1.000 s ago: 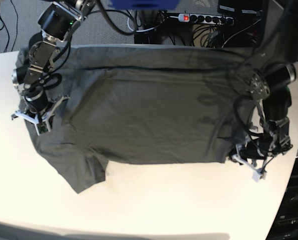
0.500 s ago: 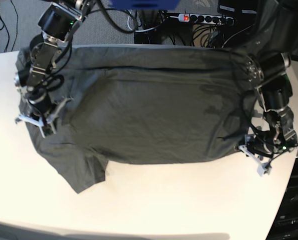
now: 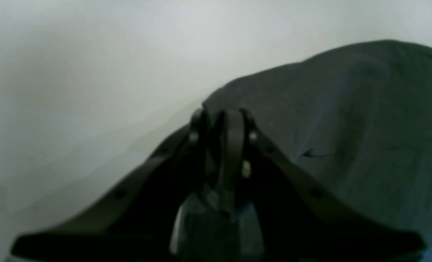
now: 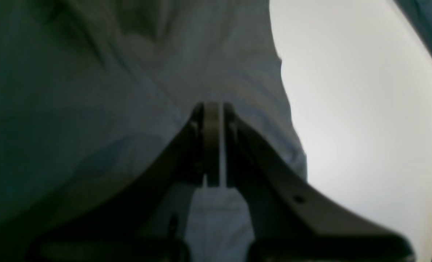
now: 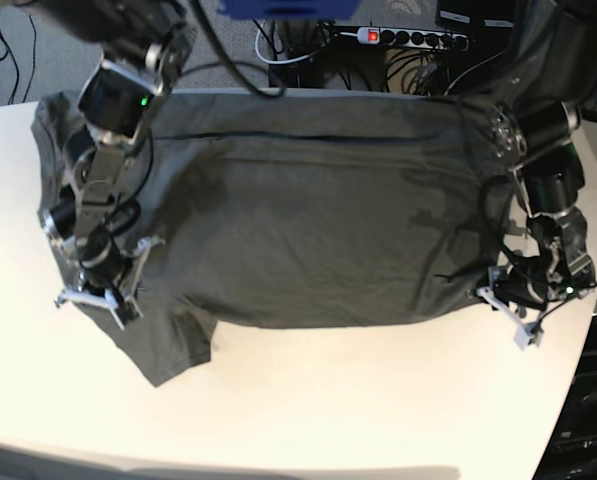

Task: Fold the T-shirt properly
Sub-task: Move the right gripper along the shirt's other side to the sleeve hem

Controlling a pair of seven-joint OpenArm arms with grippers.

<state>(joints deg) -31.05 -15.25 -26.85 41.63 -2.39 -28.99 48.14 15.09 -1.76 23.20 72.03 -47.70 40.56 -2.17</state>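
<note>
I have the T-shirt (image 5: 308, 230) lying across the middle of the tabletop (image 5: 378, 410), its far edge running along the tabletop's far edge, with one short sleeve sticking out toward the near left corner. A seam-like fold line runs along the far side, so I judge one lengthwise fold is at least begun; the near half lies flat in a single wide panel, and the sleeve is not tucked in.

My right gripper (image 5: 96, 298) sits over the shirt's left end, near the tabletop's left edge. In its wrist view the jaws are drawn together with only a sliver between them, grey fabric behind them and white tabletop to the right; I read that as pinching cloth, though the pinch itself is blurred.

My left gripper (image 5: 508, 318) is at the shirt's right end by the tabletop's right edge. Its jaws are narrow too, right at the hem; whether cloth is between them I cannot tell.

Most of the folding is left, I reckon.
</note>
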